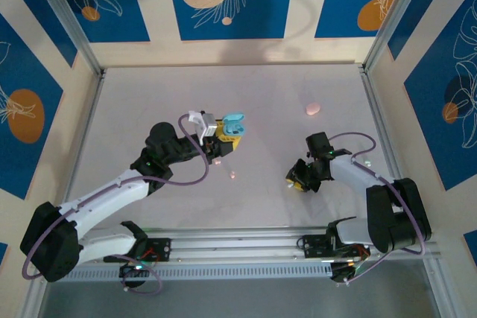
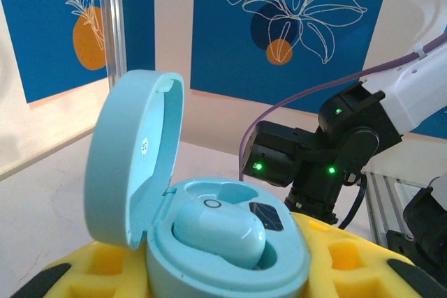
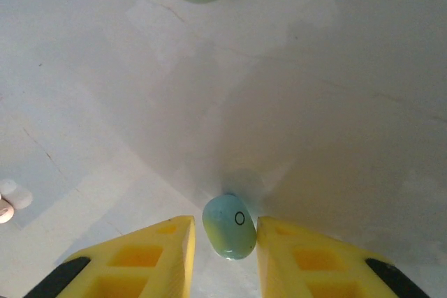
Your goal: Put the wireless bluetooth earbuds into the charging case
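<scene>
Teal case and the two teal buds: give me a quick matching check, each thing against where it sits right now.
Things
1. charging case
2. earbud in the left wrist view
3. earbud in the right wrist view

Places
A. lying on the table, between the fingers of the right gripper
B. seated inside the case
C. held open in the left gripper

Pairs: 1-C, 2-B, 3-A

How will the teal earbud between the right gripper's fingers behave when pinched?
The teal earbud looks glossy and rounded, so it may slip from the right gripper. Tiny beside the yellow fingers, it is probably light and could roll away.
</scene>
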Controlling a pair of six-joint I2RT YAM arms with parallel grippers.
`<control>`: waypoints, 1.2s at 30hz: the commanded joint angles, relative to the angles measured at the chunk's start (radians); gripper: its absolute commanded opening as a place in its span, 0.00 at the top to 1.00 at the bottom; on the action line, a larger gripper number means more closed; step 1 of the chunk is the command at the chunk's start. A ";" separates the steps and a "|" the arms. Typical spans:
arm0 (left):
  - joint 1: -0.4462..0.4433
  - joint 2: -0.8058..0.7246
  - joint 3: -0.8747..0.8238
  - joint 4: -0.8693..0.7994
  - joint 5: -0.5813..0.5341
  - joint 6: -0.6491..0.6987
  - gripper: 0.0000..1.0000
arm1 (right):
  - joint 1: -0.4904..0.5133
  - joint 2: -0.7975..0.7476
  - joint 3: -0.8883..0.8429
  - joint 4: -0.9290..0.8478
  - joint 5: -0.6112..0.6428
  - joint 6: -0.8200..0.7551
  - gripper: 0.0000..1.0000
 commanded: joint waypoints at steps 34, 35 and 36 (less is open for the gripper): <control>-0.008 0.019 -0.001 0.009 0.012 0.013 0.75 | 0.111 -0.094 0.212 -0.132 -0.015 -0.101 0.77; -0.008 0.022 -0.002 0.010 0.013 0.014 0.75 | 0.123 -0.102 0.232 -0.141 -0.012 -0.104 0.77; -0.008 0.027 -0.004 0.010 0.013 0.015 0.75 | 0.137 -0.112 0.260 -0.156 -0.006 -0.109 0.77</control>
